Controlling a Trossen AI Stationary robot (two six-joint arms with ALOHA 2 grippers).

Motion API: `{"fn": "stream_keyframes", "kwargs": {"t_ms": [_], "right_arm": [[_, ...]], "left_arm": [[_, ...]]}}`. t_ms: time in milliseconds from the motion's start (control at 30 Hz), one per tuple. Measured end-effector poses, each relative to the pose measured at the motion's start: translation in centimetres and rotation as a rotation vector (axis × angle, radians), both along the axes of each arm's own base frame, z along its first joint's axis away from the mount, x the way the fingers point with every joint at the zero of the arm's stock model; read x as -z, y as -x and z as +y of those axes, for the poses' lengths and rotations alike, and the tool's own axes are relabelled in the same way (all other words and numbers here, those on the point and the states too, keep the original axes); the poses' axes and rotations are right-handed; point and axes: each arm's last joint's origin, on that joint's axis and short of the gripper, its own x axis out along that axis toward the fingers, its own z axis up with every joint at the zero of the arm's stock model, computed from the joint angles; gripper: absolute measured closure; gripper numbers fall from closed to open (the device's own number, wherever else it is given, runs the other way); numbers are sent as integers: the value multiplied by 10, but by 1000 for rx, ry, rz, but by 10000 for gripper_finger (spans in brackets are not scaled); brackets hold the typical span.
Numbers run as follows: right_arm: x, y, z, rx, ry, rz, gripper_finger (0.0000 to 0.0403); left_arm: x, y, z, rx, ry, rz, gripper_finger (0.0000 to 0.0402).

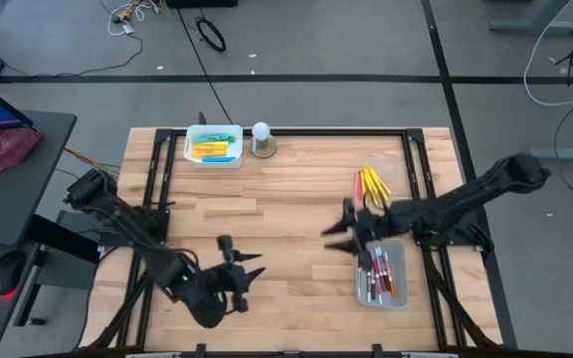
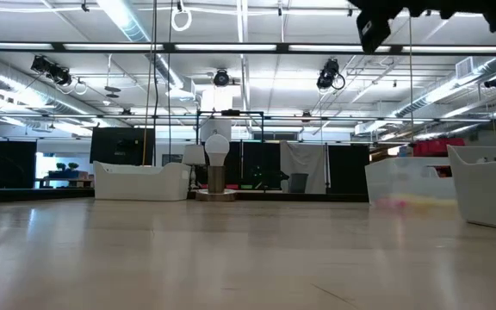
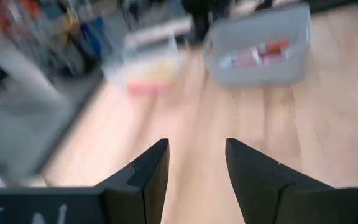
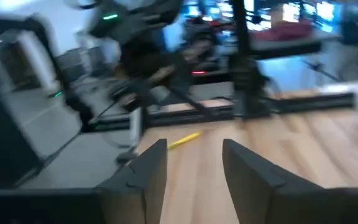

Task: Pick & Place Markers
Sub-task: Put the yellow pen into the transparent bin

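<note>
Currently the left hand [image 1: 250,270] hangs near the front edge of the wooden surface [image 1: 286,199], left of centre. Its own wrist view shows the two dark fingers [image 3: 148,177] parted with bare wood between them; nothing is held. Whether they stand wide or only partly spread I cannot tell.

Toward the back left sits a white bin [image 1: 214,145] holding yellow, green and blue markers [image 1: 213,149]. Just beside it, to the right, stands a white ball-topped round object [image 1: 262,138], which is not part of the task.

Moving right, the right hand [image 1: 338,232] sits a little right of centre, pointing leftward. Its wrist view shows its fingers [image 4: 143,174] apart and empty. A single yellow marker [image 4: 183,140] shows beyond them in that view; I cannot place it in the overhead view.

Just behind the right arm lies a cluster of yellow and red markers [image 1: 371,183] in a clear bin. Their long axes run roughly front to back, slightly fanned. Nearer the front, a grey tray [image 1: 402,295] holds red, orange and white markers [image 1: 380,272], lengthwise front to back.

Judgement: the right hand is far nearer the cluster than the left. The cluster lies behind and to the right of its fingertips, so the hand must draw back and turn to close across a marker's length.
</note>
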Motion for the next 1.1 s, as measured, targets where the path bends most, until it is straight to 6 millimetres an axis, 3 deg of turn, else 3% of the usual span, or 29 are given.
{"fn": "stream_keyframes", "kwargs": {"t_ms": [200, 300, 467, 667, 833, 1100], "right_arm": [[32, -10, 26, -85, 52, -47, 245], [45, -19, 30, -88, 53, -38, 245], [61, -27, 33, -86, 57, -24, 245], [66, -30, 34, -85, 61, -21, 245], [67, -30, 34, -84, 63, -19, 245], [67, -30, 34, -83, 63, -19, 245]], "left_arm": [[20, 26, 8, -130, 373, 270, 237], [31, 39, 13, -291, 593, 438, 237], [56, 56, 17, -651, 903, 525, 230], [82, 81, 14, -879, 1014, 692, 181], [94, 99, 6, -1013, 1085, 694, 135], [118, 112, -1, -1081, 1233, 576, 154]]}}
